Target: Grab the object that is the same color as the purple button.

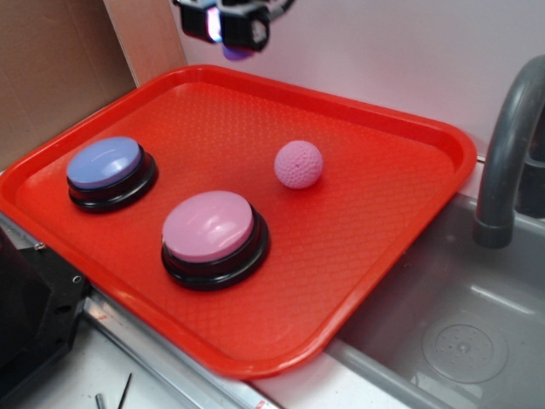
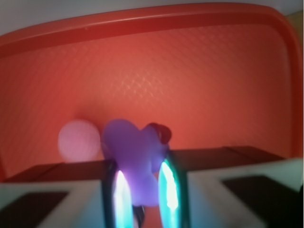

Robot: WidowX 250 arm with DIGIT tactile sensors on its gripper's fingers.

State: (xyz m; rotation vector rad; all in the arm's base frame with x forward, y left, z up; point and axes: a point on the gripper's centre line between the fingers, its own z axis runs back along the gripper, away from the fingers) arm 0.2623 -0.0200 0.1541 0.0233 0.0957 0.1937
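My claw [image 2: 142,190] grips the glossy purple lump [image 2: 133,156] above the dimpled red tray [image 1: 383,221]. The knobbly pink ball [image 1: 299,164] rests below.

We find no readable text, label, brand, number or sign in either view. The red tray [image 1: 409,153] carries only a fine embossed diamond texture, with no lettering. The purple button [image 1: 106,164] and the pink button [image 1: 209,226] have plain glossy domes with no print on them. The pink ball [image 1: 299,164] shows only its knobbly surface. The grey sink [image 1: 464,341] has a round moulded drain mark with no characters we can read. In the wrist view everything is soft and blurred, and nothing there is legible.
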